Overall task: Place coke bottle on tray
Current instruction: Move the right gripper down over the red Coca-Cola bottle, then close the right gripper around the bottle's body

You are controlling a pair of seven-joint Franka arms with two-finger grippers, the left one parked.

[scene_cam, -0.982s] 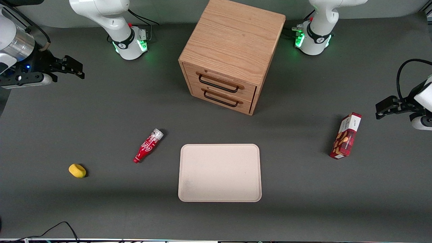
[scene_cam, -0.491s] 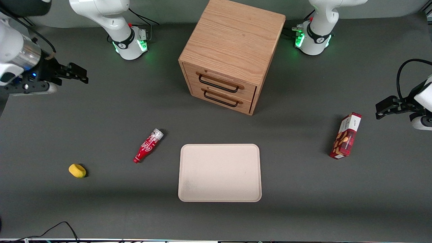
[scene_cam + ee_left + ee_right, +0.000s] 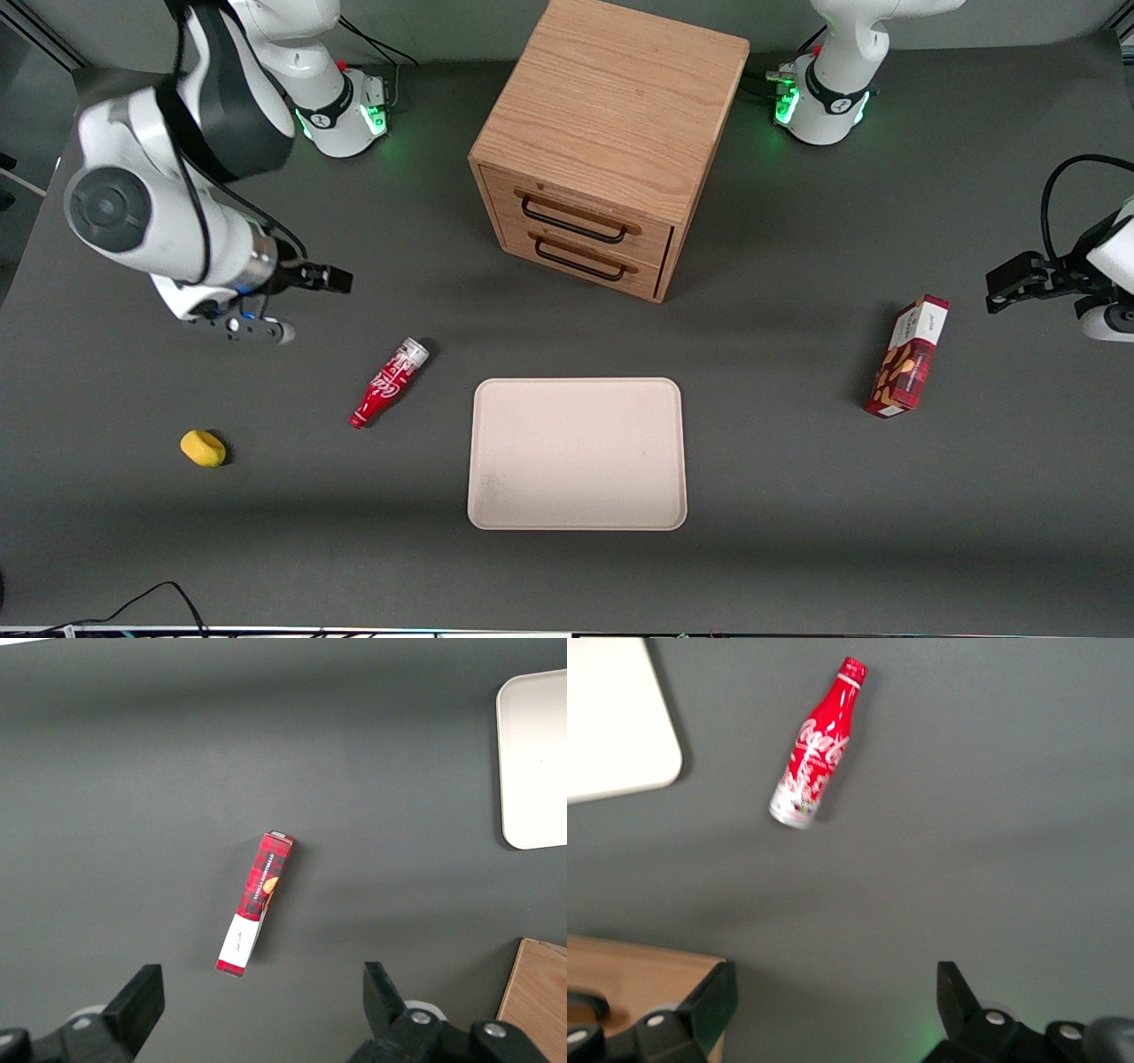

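The coke bottle (image 3: 390, 382) lies on its side on the dark table, red with white script, silver base pointing away from the front camera; it also shows in the right wrist view as the coke bottle (image 3: 817, 746). The cream tray (image 3: 577, 454) lies flat beside it, a short gap between them; one tray corner (image 3: 620, 726) shows in the wrist view. My gripper (image 3: 332, 281) hovers above the table, farther from the front camera than the bottle and apart from it. Its fingers (image 3: 713, 997) stand wide open with only bare table between them.
A wooden two-drawer cabinet (image 3: 609, 146) stands farther from the front camera than the tray. A yellow lump (image 3: 203, 447) lies toward the working arm's end, nearer the camera than the bottle. A red snack box (image 3: 908, 356) lies toward the parked arm's end.
My arm has swung in from the table's edge toward the bottle, and the gripper now hangs much closer to it. Bottle, tray and the other things have not moved.
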